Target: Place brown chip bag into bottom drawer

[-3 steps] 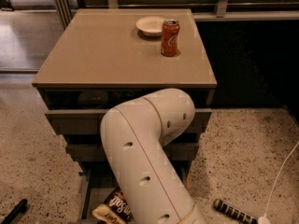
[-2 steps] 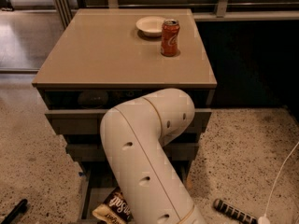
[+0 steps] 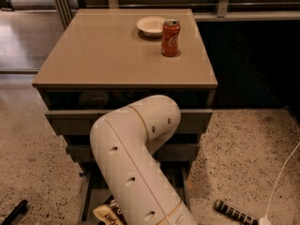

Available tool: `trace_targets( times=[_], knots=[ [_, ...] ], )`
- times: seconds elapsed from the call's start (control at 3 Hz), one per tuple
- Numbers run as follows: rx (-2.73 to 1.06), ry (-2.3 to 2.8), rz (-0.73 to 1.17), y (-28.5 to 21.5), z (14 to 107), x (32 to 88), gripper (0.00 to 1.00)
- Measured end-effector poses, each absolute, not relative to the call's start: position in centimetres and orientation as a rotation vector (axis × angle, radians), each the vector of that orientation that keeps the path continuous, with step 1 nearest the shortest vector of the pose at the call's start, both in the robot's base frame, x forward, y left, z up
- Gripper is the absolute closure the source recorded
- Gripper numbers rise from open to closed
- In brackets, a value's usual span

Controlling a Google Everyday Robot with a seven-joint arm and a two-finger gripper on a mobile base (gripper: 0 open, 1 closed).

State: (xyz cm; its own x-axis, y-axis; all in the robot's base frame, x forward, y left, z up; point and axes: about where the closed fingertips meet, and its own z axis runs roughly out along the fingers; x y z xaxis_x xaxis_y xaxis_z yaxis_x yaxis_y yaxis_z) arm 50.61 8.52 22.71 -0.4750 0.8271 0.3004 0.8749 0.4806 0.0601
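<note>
While my arm [image 3: 133,168] bends across the cabinet [image 3: 194,122] front, the brown chip bag [image 3: 108,213] lies in the open bottom drawer [image 3: 86,198], partly under it. The gripper sits hidden behind the arm; I cannot tell its state

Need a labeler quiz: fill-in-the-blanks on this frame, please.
The soda can stands ___ on the cabinet top, beside the bowl. The brown chip bag shows inside the bottom drawer, which is pulled ___. The gripper is out of view, hidden behind the white ___. Missing: upright; open; arm.
</note>
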Motion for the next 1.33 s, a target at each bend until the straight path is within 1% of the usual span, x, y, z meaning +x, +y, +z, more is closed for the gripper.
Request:
trace_targets(
  times=[0.67,1.33],
  knots=[
    [-1.468,-2.472,-0.297,8.78,21.88,51.17,1.00],
    [-1.468,-2.472,-0.297,8.78,21.87,51.16,0.55]
  ],
)
